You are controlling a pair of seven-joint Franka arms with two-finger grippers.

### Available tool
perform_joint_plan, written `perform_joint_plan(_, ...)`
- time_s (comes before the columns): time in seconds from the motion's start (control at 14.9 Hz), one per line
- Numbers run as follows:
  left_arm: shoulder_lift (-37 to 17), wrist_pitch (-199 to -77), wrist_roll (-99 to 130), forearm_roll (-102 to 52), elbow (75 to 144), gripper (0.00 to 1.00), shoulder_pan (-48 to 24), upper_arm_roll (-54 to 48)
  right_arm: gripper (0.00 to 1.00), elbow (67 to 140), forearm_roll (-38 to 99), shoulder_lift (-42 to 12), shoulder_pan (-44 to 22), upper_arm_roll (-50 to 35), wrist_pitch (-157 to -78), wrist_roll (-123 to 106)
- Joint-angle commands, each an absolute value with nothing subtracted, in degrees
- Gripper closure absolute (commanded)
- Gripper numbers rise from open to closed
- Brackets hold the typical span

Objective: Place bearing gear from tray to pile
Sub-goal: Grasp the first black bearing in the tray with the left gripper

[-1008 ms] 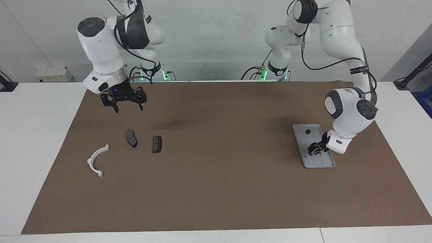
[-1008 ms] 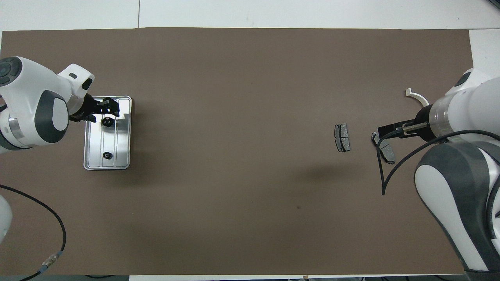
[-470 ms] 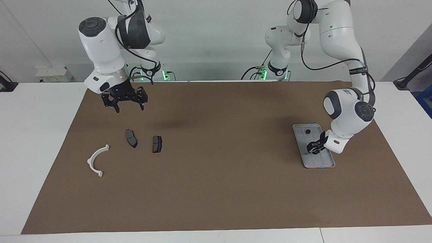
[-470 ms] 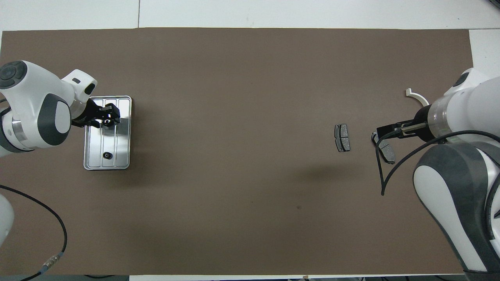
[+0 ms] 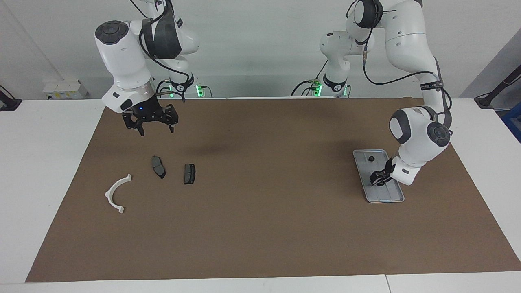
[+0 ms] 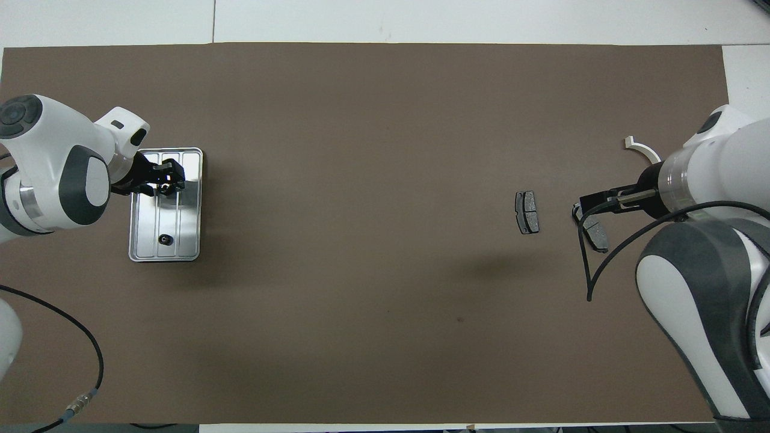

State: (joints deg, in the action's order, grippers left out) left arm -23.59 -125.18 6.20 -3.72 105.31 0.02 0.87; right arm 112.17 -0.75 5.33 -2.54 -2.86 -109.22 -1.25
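The silver tray [image 5: 387,195] [image 6: 181,221] lies at the left arm's end of the mat. My left gripper [image 5: 378,179] [image 6: 164,183] reaches down into it, closing around a small black bearing gear [image 6: 165,189] that rests on the tray floor. A second bearing gear [image 5: 371,158] [image 6: 164,240] sits in the tray's end nearer the robots. The pile lies at the right arm's end: a white bracket [image 5: 117,193] [image 6: 639,147] and two brake pads [image 5: 158,166] [image 5: 189,173] [image 6: 527,212]. My right gripper [image 5: 154,125] [image 6: 582,203] hangs open and still above the mat, close to the pads.
A brown mat [image 5: 260,211] covers most of the white table. The right arm's black cable [image 6: 586,264] loops over the mat near one brake pad [image 6: 595,233].
The left gripper's fingers have closed in around the bearing gear in the tray, and its wrist has shifted slightly. The right arm has barely moved.
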Motion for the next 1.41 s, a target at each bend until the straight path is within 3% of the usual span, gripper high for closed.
perform_joint_plan(0.0,-22.8,-127.4,5.9,-3.3,106.7,0.34,-0.3,1.3,0.00,113.5,0.1,6.5,-2.2,-3.0,-110.3,-0.4)
perform_joint_plan(0.54,-22.6,-127.9,5.8,-3.3,107.8,0.39,-0.4,1.3,0.00,113.5,0.1,6.5,-2.3,-3.0,-110.3,-0.7)
perform_joint_plan(0.87,-22.4,-127.3,5.8,-2.6,108.1,0.77,-0.4,1.3,0.00,113.6,2.3,6.5,-2.5,-3.0,-110.3,0.7)
perform_joint_plan(0.94,-22.4,-126.6,5.8,-2.5,107.7,0.78,-0.4,1.3,0.00,113.6,3.2,6.5,-2.5,-3.0,-110.3,1.0)
perform_joint_plan(1.14,-23.4,-118.4,7.2,-2.7,99.6,0.79,-1.6,1.2,0.00,113.9,3.3,5.6,-2.5,-3.0,-110.4,1.2)
perform_joint_plan(1.34,-23.6,-113.6,18.5,-3.2,93.8,0.79,-7.2,1.1,0.00,113.9,5.7,5.2,-2.5,-3.0,-110.4,6.0)
